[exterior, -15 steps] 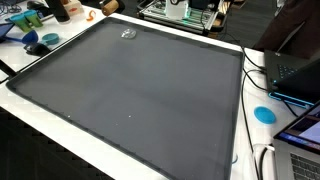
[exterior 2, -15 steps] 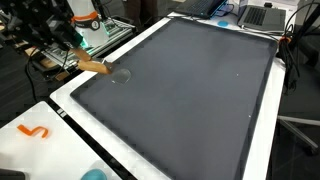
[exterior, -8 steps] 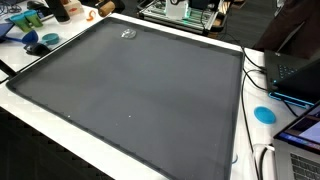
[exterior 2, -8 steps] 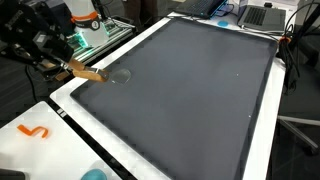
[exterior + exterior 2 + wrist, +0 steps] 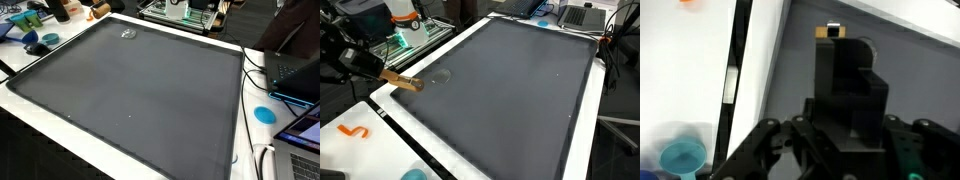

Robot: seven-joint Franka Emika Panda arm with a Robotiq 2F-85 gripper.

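My gripper (image 5: 378,72) is at the left edge of the table in an exterior view, shut on a short wooden block (image 5: 404,82). It holds the block just above the rim of the big dark grey mat (image 5: 510,90). A small clear round mark (image 5: 440,75) lies on the mat just beside the block's tip; it also shows near the mat's far corner (image 5: 129,35). In the wrist view the gripper (image 5: 845,115) grips the block, which looks dark with a pale wooden end (image 5: 830,32).
The mat (image 5: 130,90) covers most of a white table (image 5: 360,150). An orange squiggle (image 5: 355,131) and a blue disc (image 5: 413,174) lie on a separate white table. Laptops (image 5: 300,75), cables and another blue disc (image 5: 264,114) sit beside the mat. Clutter (image 5: 35,25) stands at a corner.
The gripper with the wooden block has moved back from the mat's corner area toward the table's left edge and lower in the exterior view.
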